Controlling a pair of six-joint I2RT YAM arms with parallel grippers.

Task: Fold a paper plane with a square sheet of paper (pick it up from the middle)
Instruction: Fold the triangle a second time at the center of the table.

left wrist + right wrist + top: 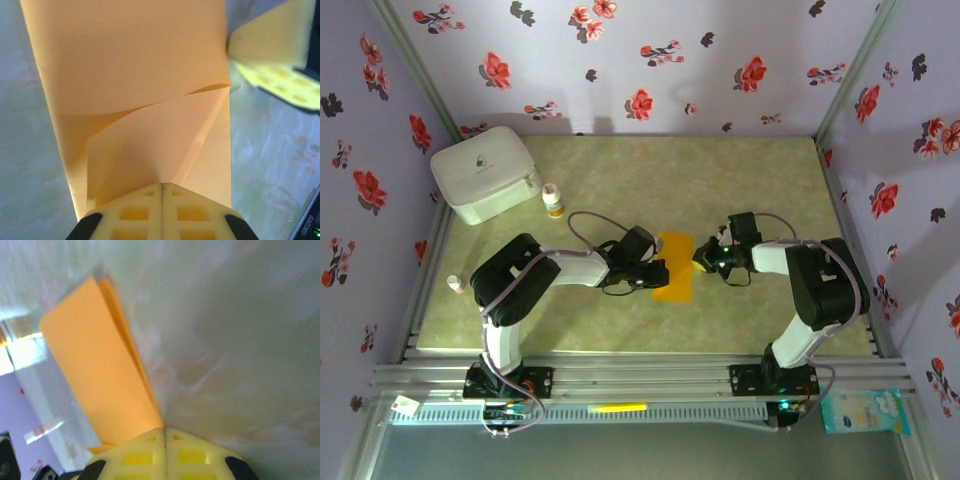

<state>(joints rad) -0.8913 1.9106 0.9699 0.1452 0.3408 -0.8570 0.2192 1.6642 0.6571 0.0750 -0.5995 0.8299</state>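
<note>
The gap between the left tool point(656, 272) and the right tool point(704, 261), both closed at the tips, is taken up by the square sheet of paper point(674, 268). Bare worktop point(720, 180) is left beyond both tools. Well behind the left tool, toward the far corner, passage is blocked by a white box point(485, 172) and a small bottle point(552, 200). The sides are closed off by flowered walls point(620, 60).
</note>
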